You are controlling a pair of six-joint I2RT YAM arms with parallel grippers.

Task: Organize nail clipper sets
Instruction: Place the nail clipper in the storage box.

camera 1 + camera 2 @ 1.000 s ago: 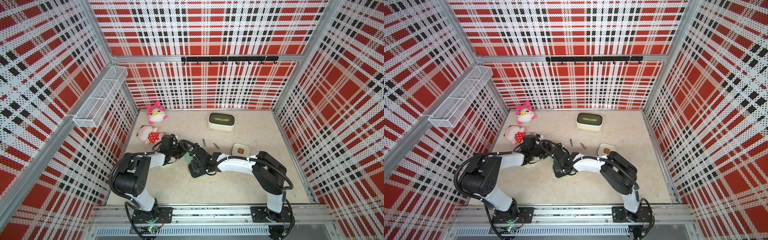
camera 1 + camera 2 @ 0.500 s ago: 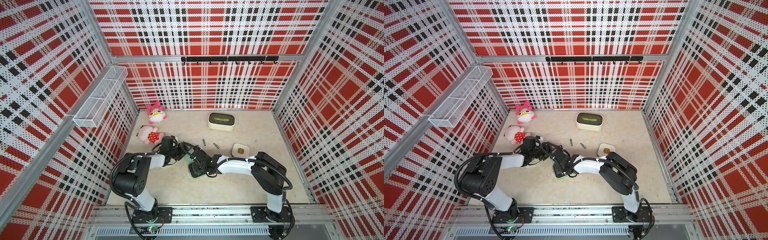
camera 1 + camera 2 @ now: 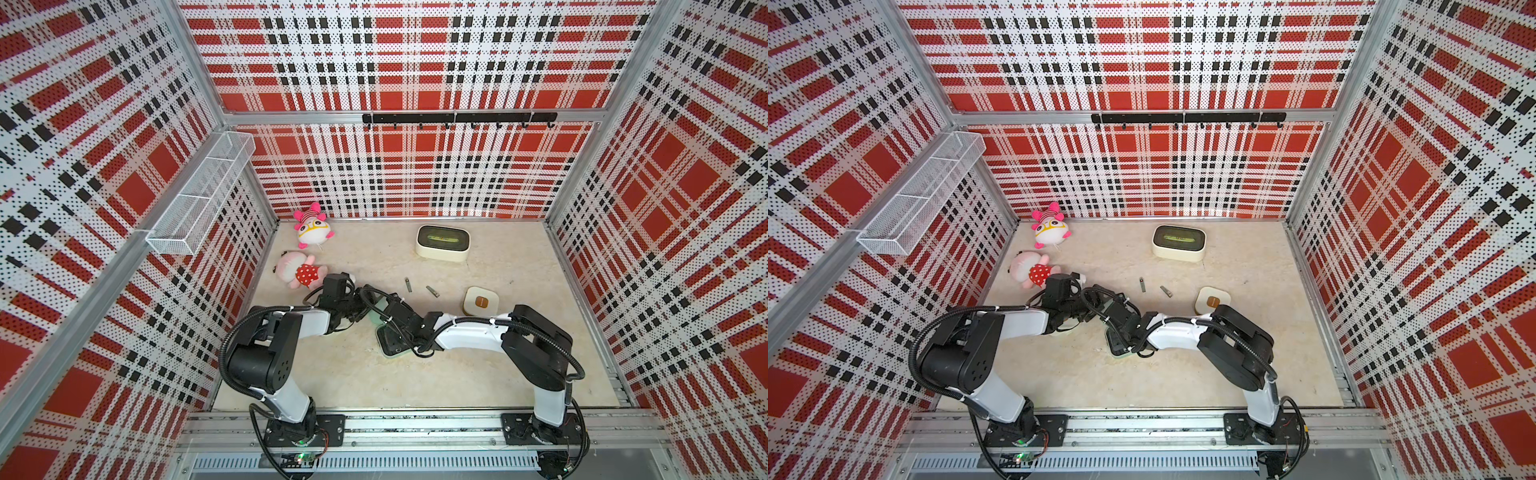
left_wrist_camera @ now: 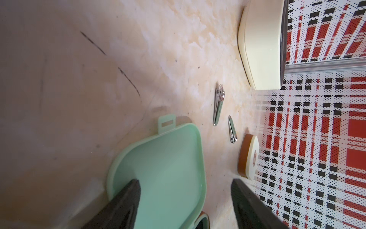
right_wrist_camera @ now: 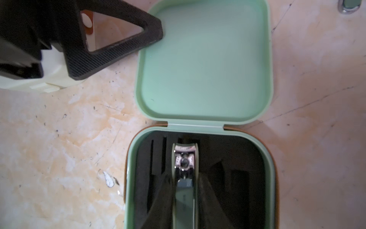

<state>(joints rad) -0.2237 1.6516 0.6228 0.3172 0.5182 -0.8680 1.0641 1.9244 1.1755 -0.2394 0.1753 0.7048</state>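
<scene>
Marble-patterned tabletop (image 3: 332,374) carries everything, and both arms lie low across it from the near rail, forearms converging on the middle. The right arm (image 3: 469,334) is the nearer one to the work: its wrist tips down over the mint green case (image 5: 130,188), which lies opened flat with its lid (image 5: 204,59) folded away from that arm and its black insert (image 5: 243,158) facing up. The left arm (image 3: 311,322) comes in from the other side, its wrist close to a cream case (image 5: 45,79) that sits just beside the lid. The left gripper (image 4: 185,184) stands about three-quarters spread and grips nothing; one of its fingers (image 5: 111,53) overlaps a corner of the lid while the other hangs past the rim over bare table, probably steadying the case, though contact cannot be confirmed. The right gripper (image 5: 185,179) is pinched narrow on a silver nail clipper (image 5: 185,158), directly above the middle slot of the insert. The clipper's long axis runs straight along the gripper's own line, cutting head toward the hinge, parallel to the thin slots beside it. Whether it is already seated or hanging just above the slot cannot be told. The coming move therefore seems to need only a straight drop and release, no turning. Two loose clippers (image 4: 218,107) (image 4: 232,128) lie beyond the lid, well apart from either gripper, both lengthwise away from the left wrist.
</scene>
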